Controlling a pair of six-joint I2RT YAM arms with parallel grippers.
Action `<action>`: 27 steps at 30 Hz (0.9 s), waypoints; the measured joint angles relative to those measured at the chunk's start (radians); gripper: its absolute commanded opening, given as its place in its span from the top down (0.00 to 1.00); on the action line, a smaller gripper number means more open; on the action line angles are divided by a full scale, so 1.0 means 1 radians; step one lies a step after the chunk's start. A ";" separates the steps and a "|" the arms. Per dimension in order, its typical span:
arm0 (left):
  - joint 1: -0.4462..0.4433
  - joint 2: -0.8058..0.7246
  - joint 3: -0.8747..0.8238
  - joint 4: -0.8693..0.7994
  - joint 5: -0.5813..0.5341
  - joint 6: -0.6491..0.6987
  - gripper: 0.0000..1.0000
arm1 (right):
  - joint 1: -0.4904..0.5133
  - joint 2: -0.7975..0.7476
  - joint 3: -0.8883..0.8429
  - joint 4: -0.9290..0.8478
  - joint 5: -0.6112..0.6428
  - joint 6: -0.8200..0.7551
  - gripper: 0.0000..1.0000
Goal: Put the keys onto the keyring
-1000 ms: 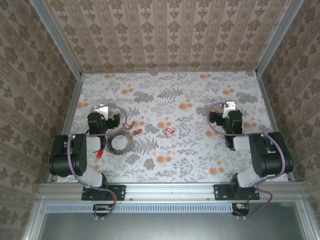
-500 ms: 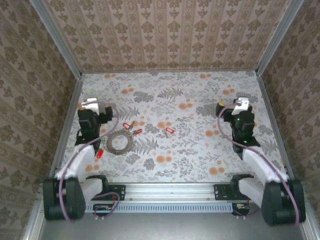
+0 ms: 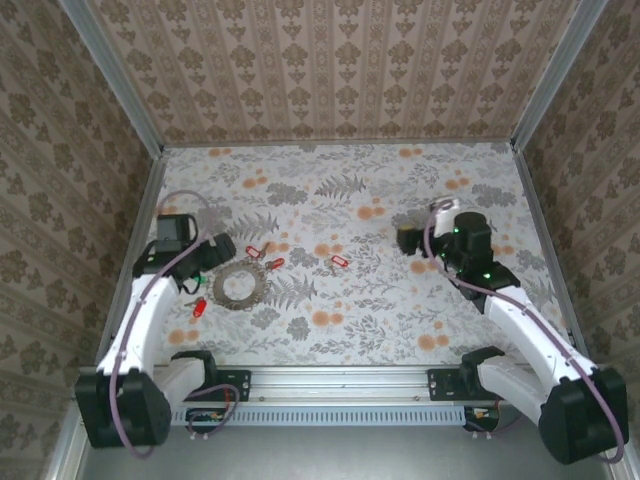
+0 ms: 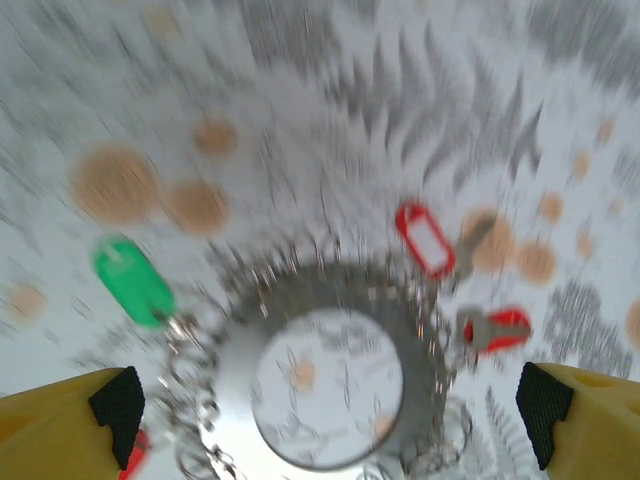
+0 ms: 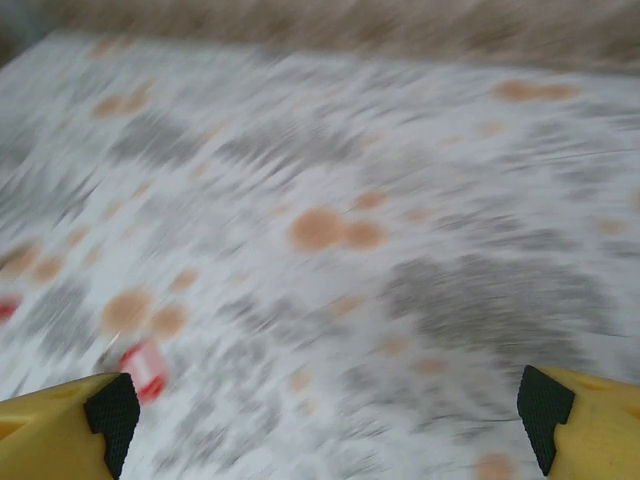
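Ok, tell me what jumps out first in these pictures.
The grey keyring lies at the left of the flowery table, beside the open left gripper, with small red keys scattered around it and a green key close by. The open right gripper hangs over the right side. Both wrist views are motion-blurred.

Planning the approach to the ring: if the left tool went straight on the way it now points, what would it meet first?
Most likely the keyring, which lies centred ahead of the open left tool in its wrist view; the green key sits off to one side. Blur makes depth uncertain.
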 measured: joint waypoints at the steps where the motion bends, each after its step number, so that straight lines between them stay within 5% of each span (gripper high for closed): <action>1: -0.031 0.040 -0.008 -0.007 0.023 -0.011 0.00 | 0.030 0.023 0.008 -0.023 -0.051 -0.053 0.00; 8: -0.169 0.274 -0.005 0.006 0.160 -0.043 0.00 | 0.203 0.125 0.039 -0.151 -0.228 -0.405 0.01; 16: -0.237 0.381 -0.010 0.082 0.332 -0.047 0.05 | 0.385 0.360 0.135 -0.235 -0.211 -0.667 0.21; 20: -0.260 0.416 0.002 0.117 0.408 -0.045 0.05 | 0.355 0.443 0.156 -0.195 -0.157 -0.697 0.26; 27: -0.382 0.542 0.106 0.218 0.455 -0.124 0.05 | 0.194 0.457 0.262 -0.182 -0.079 -0.673 0.21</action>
